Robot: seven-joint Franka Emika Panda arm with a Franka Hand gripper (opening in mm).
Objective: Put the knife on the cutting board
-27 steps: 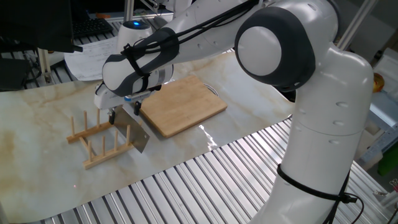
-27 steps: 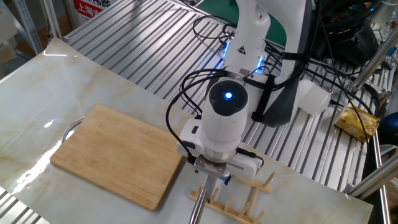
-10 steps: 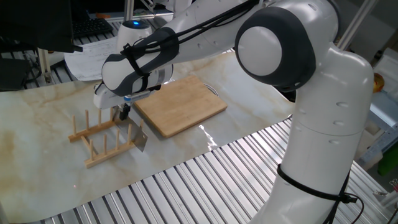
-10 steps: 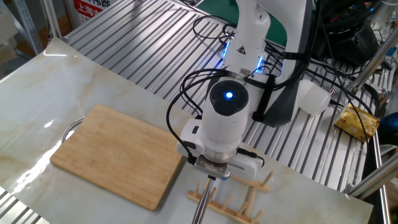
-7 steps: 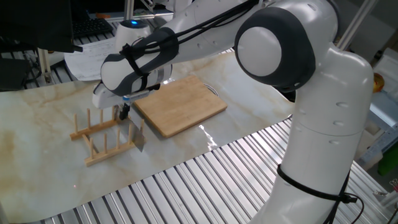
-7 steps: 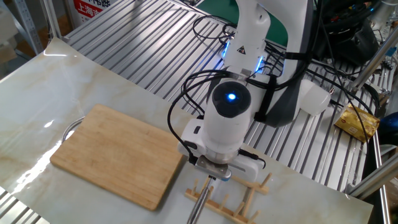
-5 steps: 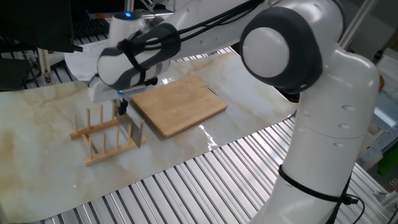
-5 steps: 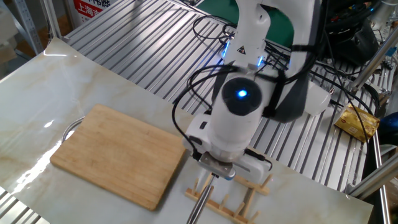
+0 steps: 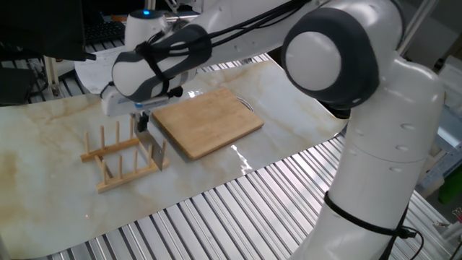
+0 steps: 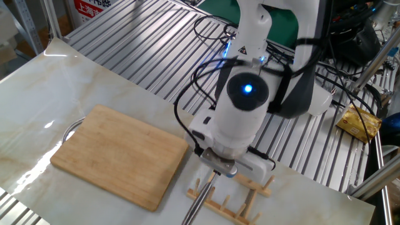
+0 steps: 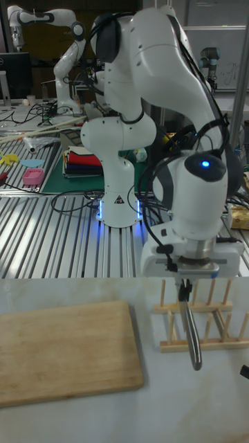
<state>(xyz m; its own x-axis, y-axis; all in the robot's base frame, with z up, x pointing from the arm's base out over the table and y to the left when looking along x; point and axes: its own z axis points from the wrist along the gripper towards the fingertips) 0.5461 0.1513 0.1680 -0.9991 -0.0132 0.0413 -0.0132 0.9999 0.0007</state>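
My gripper (image 9: 141, 123) is shut on the knife, a cleaver whose grey blade (image 9: 155, 151) hangs on edge below the fingers, its lower part still among the pegs of the wooden rack (image 9: 119, 157). In the tall fixed view the silver handle (image 11: 192, 333) sticks out toward the camera from the gripper (image 11: 183, 291). The other fixed view shows the same handle (image 10: 199, 199) under the gripper (image 10: 216, 170). The bamboo cutting board (image 9: 208, 119) lies flat right beside the rack, with nothing on it (image 10: 117, 156) (image 11: 66, 350).
The peg rack (image 10: 232, 200) (image 11: 201, 317) stands on the marble tabletop (image 9: 50, 137), near its edge on the arm's side. Slatted metal surfaces surround the top. Papers (image 9: 101, 61) lie at the back, and a yellow packet (image 10: 359, 122) sits beyond the arm's base.
The gripper has risen a little with the knife, lifting the blade higher among the pegs. The wrist has tilted. The board has not moved.
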